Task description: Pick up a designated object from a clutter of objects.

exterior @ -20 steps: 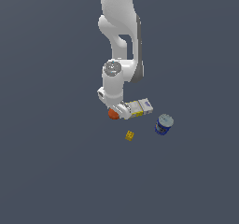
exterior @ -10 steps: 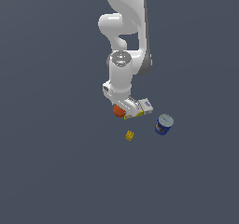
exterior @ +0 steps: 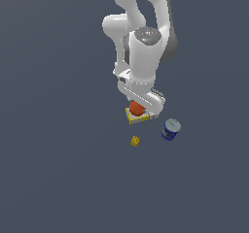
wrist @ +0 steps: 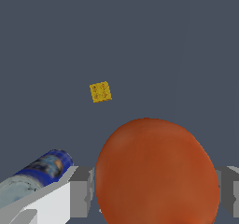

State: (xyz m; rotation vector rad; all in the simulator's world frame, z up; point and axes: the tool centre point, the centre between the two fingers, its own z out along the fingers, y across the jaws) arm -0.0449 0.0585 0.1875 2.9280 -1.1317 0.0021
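My gripper [exterior: 138, 111] is shut on the orange-red ball [exterior: 136, 108], which fills the space between the two grey fingers [wrist: 82, 190] in the wrist view [wrist: 156, 171]. In the exterior view the ball shows in front of the flat yellow-white box [exterior: 138, 118], most of which is hidden by the ball and hand. The blue can with pale lid [exterior: 170, 129] stands to the exterior view's right of it and also shows in the wrist view [wrist: 39, 171]. The tiny yellow studded brick [exterior: 135, 141] lies apart from them, and shows in the wrist view [wrist: 100, 92].
The arm's white links [exterior: 143, 57] rise above the gripper. A pale slab [wrist: 44, 206] sits by one finger in the wrist view; I cannot tell whether it is the box. The dark grey floor [exterior: 58, 169] surrounds the items.
The gripper, with the ball in it, has moved toward the exterior view's right and a little upward, so the ball now overlaps the box. The can and brick have not moved.
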